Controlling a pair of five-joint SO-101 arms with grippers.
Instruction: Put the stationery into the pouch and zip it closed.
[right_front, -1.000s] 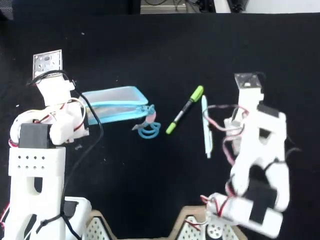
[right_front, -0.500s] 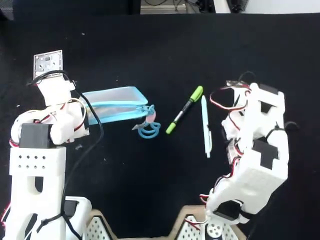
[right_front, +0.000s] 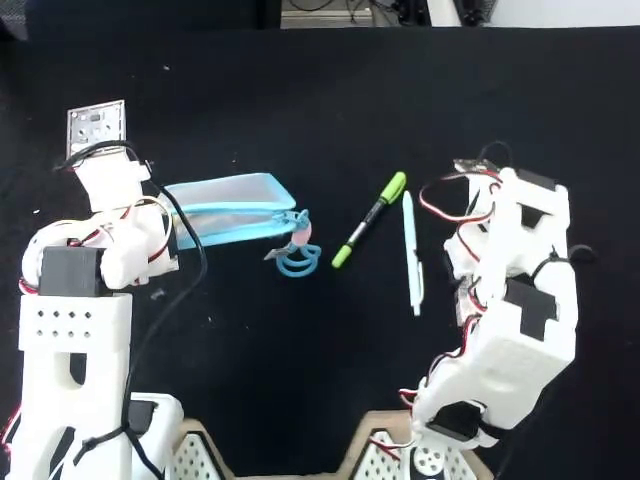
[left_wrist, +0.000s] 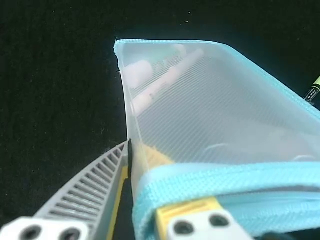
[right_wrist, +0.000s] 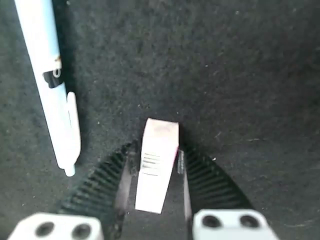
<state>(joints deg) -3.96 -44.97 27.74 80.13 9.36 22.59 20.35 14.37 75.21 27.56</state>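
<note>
A translucent light-blue pouch (right_front: 232, 208) lies left of centre, its zipper pull ring (right_front: 297, 262) at the right end. My left gripper (left_wrist: 131, 167) is shut on the pouch (left_wrist: 215, 115) at its left end, and several pens (left_wrist: 155, 85) show through the mesh. To the right, a green marker (right_front: 369, 220) and a pale blue pen (right_front: 411, 250) lie on the cloth. My right gripper (right_wrist: 156, 149) is low over the table beside the pen (right_wrist: 50, 80), part open around a small white eraser (right_wrist: 155, 170) with a pink end.
The black cloth (right_front: 320, 110) covers the whole table. The right arm's body (right_front: 510, 290) stands just right of the pen. A small metal plate (right_front: 95, 125) at the far left is mounted on the left arm.
A second ago the right arm stood higher with its forearm toward the camera; it has since folded down beside the pen. In the last half second, nothing moves. The left arm and pouch stay put.
</note>
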